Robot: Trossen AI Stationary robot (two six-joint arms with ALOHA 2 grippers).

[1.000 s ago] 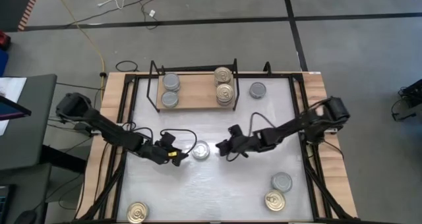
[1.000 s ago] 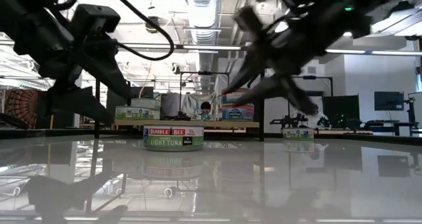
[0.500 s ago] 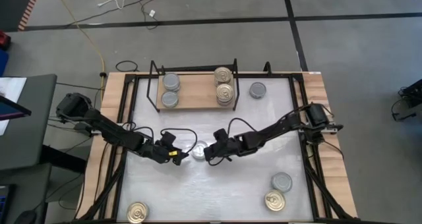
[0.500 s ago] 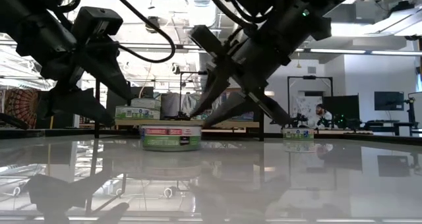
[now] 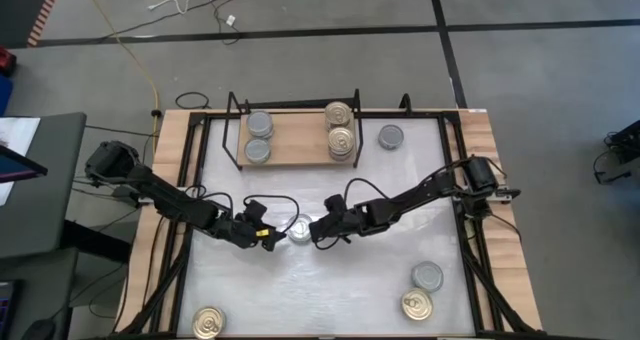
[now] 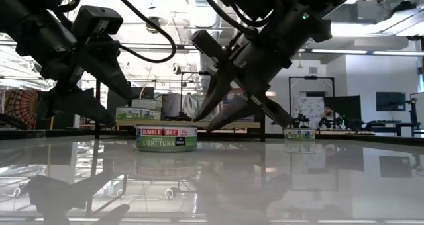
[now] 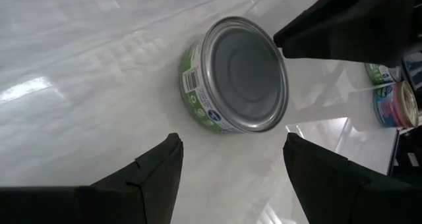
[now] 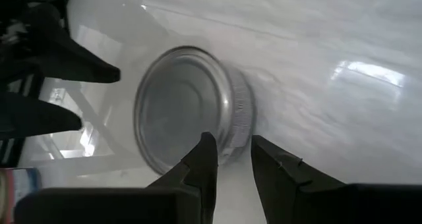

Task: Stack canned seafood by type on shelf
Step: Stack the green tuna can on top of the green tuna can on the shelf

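A grey-topped green tuna can (image 5: pixel 298 230) stands flat on the white table's middle, between my two grippers. My left gripper (image 5: pixel 272 237) waits open just to its left; its fingers (image 7: pixel 165 165) stand wide in front of the can (image 7: pixel 237 85) without touching it. My right gripper (image 5: pixel 314 231) has come in from the right, with a narrow gap between its fingers, and is at the can's right side (image 8: pixel 241 112). The shelf (image 5: pixel 295 148) at the far edge carries grey-topped cans (image 5: pixel 258 138) on its left and gold-topped cans (image 5: pixel 341 128) on its right. My right gripper touches the can with the tip of one finger (image 8: pixel 206 148), at the rim and side wall facing the table's right (image 8: pixel 227 135). The fingers slant down from the right. Nothing is pinched between them. The can stays flat on the table.
A loose grey-topped can (image 5: pixel 391 136) lies right of the shelf. A grey-topped can (image 5: pixel 427 276) and a gold-topped one (image 5: pixel 417 304) lie near the front right, and another gold-topped can (image 5: pixel 208 322) at the front left. The black frame rails (image 5: pixel 190 180) run along the table's sides.
My right gripper has moved left and down to the can's right side. The can has slid a little along the table toward my left gripper, staying flat.
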